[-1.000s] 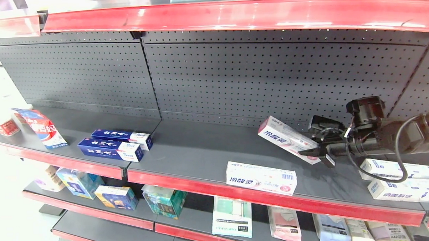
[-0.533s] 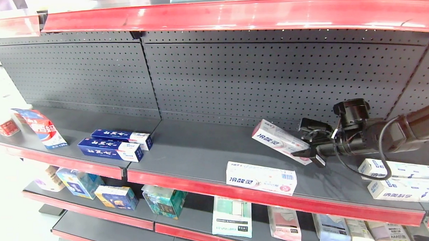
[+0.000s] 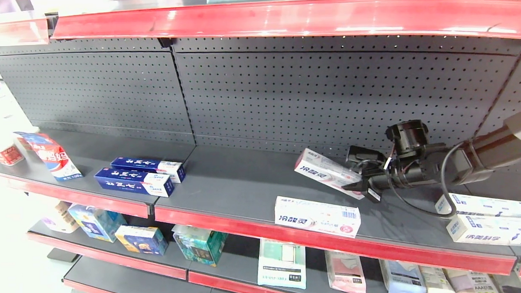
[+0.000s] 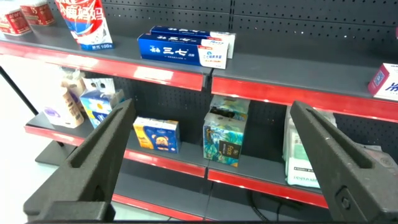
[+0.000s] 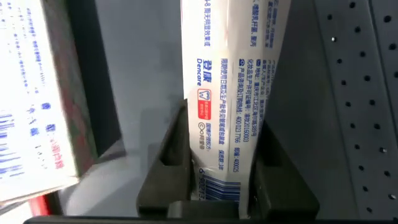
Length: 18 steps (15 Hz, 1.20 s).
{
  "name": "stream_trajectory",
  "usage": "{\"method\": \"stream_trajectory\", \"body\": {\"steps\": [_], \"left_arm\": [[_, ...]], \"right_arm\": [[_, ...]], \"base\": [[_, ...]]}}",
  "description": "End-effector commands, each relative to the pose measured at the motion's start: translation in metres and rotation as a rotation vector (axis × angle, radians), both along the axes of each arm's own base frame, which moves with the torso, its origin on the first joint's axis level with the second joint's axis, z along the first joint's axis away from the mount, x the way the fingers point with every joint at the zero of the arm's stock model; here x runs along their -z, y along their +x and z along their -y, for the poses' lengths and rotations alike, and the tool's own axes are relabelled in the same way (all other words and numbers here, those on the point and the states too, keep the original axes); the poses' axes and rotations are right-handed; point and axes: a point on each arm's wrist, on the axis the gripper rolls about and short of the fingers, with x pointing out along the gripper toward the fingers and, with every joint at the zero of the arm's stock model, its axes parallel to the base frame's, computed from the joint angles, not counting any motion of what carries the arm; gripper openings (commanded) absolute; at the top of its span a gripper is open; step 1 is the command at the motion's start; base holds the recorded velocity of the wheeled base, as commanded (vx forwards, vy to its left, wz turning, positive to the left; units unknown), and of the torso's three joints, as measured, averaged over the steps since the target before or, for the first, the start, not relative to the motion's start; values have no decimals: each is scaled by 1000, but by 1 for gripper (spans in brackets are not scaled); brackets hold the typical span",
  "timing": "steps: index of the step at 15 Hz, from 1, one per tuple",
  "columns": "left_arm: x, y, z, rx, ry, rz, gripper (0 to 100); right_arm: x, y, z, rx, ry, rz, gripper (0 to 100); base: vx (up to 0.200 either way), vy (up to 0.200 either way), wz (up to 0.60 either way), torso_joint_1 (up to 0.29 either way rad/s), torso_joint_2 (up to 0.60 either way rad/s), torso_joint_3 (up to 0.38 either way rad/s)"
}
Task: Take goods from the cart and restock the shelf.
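My right fingers clamp one end of the long white cardboard toothpaste box, tilted over the dark grey metal shelf. If I release it while tilted, it may topple against the matching box at the lip.

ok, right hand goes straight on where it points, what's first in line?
Looks like the bare shelf; the held toothpaste box would probably reach that first. Depth unclear.
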Motion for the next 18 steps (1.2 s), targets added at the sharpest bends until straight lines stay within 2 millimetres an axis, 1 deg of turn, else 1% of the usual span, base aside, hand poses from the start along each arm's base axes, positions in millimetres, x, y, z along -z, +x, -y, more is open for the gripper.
{"method": "stream_trajectory", "body": {"steps": [1,8,13,14,18], "left_arm": [[0,0,0,-1,0,-1,100],[0,0,0,-1,0,-1,100],[0,0,0,-1,0,-1,100],[0,0,0,-1,0,-1,100],[0,0,0,-1,0,-1,100]], "right_arm": [[2,1,-6,-10,-12,-2,0],[6,1,-10,0,-49,-13,0],[8,0,-19,-22,-50,-14,0],[9,0,-19,-22,-51,-19,100],[11,0,-20,-22,-51,-22,100]], "base": [[0,0,0,0,0,0],[0,0,0,0,0,0],[0,0,0,0,0,0],[0,0,0,0,0,0],[0,0,0,0,0,0]]}}
